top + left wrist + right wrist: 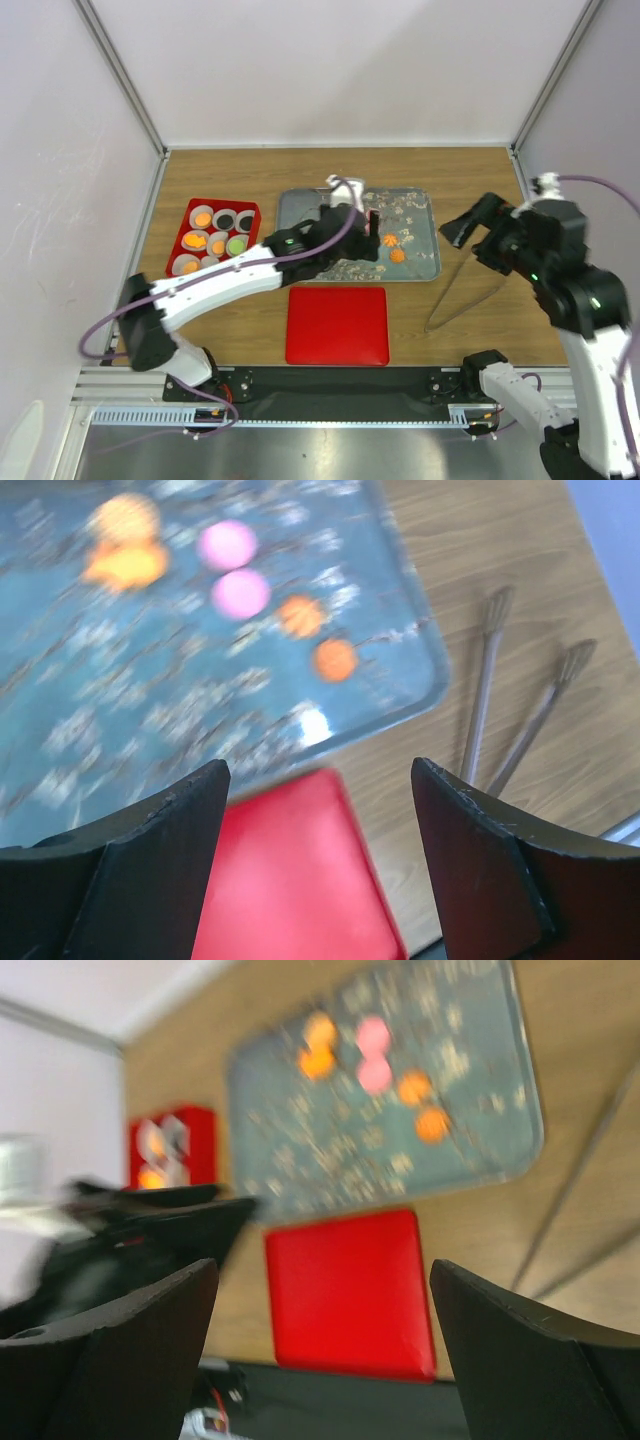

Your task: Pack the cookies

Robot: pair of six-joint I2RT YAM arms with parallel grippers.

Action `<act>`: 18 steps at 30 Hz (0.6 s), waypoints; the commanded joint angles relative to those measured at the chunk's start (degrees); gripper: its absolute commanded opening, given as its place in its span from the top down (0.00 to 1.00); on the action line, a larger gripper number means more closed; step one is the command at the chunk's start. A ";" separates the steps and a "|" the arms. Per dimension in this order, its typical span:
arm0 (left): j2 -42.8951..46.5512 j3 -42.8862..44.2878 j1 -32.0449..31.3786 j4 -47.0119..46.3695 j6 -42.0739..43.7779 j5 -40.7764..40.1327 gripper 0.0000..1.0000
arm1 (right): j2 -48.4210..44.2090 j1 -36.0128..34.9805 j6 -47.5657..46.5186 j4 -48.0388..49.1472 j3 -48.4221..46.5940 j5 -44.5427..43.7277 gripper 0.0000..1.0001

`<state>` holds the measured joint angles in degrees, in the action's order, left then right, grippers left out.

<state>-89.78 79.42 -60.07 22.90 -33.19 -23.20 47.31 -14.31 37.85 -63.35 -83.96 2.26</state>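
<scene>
Several loose cookies [397, 255], orange and pink, lie on the right part of the metal tray [300, 203]. In the left wrist view they show as orange [336, 660] and pink [241, 593] discs. My left gripper [372, 235] is high above the tray, open and empty [318, 770]. My right gripper [455, 232] is open and empty [322, 1268], held above the table right of the tray. The red box [192, 203] at the left holds white paper cups, several with orange [202, 219] or green [236, 245] cookies in them.
A flat red lid [337, 325] lies in front of the tray. Metal tongs [460, 290] lie on the wood right of the lid. White walls enclose the table on three sides.
</scene>
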 commanded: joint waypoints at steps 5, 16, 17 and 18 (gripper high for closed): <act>22.76 -16.91 5.14 13.74 -17.25 -5.80 0.21 | 6.03 -5.81 -4.36 3.06 12.14 1.26 0.05; 40.03 -34.40 5.67 20.61 -28.42 -2.12 0.23 | 12.98 -24.53 2.75 9.99 30.15 -11.66 0.22; 40.47 -35.20 5.67 20.52 -28.77 -1.15 0.24 | 13.42 -25.50 3.37 10.79 31.04 -12.28 0.23; 40.99 -35.82 5.67 20.61 -29.38 -0.80 0.25 | 13.86 -26.99 4.59 12.36 31.84 -12.72 0.25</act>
<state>-50.50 45.78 -54.46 42.94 -58.08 -26.13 60.34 -38.54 38.76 -55.81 -54.17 -5.89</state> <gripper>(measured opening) 0.765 0.768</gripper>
